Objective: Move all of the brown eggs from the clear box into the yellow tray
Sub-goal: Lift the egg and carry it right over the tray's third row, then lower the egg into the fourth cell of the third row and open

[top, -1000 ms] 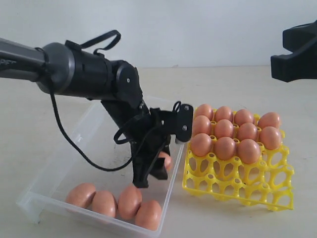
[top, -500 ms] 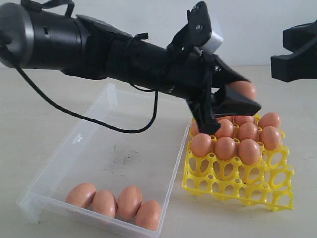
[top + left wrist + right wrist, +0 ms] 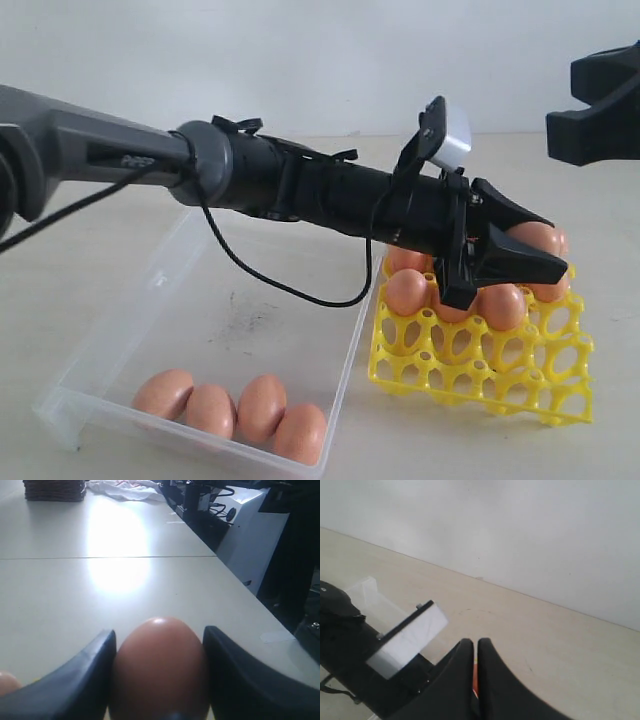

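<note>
Though exterior half-hides it | left wrist: left end effector (image 3: pixel 159 632) pinches brown egg (image 3: pixel 160 672)

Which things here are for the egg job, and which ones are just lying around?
For the job:
- the brown eggs: four in the clear box, one in the left hand, the rest in the yellow tray

Just lying about (seen in the left wrist view):
- the wicker basket
- the white cloth
- the white machine beside the table

Left jaws carried egg (image 3: pixel 159 670) from clear box (image 3: pixel 240 320), then lowered over yellow tray (image 3: pixel 470 372).
</note>
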Action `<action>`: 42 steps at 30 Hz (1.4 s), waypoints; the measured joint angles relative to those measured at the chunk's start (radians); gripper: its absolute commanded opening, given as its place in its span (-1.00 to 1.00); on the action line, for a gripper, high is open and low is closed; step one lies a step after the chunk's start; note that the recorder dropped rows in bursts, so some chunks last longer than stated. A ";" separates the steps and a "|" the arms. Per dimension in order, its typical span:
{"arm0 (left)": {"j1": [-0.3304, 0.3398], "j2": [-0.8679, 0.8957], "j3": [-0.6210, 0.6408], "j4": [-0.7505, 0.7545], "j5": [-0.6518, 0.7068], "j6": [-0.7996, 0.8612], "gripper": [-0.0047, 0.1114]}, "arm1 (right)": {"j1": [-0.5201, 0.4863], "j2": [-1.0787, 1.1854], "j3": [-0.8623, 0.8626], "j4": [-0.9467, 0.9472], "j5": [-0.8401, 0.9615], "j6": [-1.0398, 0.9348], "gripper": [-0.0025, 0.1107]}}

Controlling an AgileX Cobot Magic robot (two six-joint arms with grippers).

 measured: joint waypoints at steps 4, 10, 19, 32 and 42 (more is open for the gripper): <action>-0.017 0.069 -0.083 0.000 0.004 0.000 -0.85 | 0.000 0.000 0.000 0.000 -0.001 0.000 -0.96; -0.051 0.157 -0.207 0.000 0.002 0.000 -0.85 | 0.000 0.000 0.000 0.000 -0.004 0.000 -0.96; -0.084 0.229 -0.292 0.000 -0.042 -0.020 -0.85 | 0.000 0.000 0.000 0.000 -0.004 0.000 -0.96; -0.103 0.255 -0.304 0.000 -0.147 -0.035 -0.85 | 0.000 0.000 0.000 0.000 -0.004 0.000 -0.96; -0.103 0.255 -0.304 0.000 -0.147 -0.035 -0.85 | 0.000 0.000 0.000 0.002 -0.004 0.000 -0.96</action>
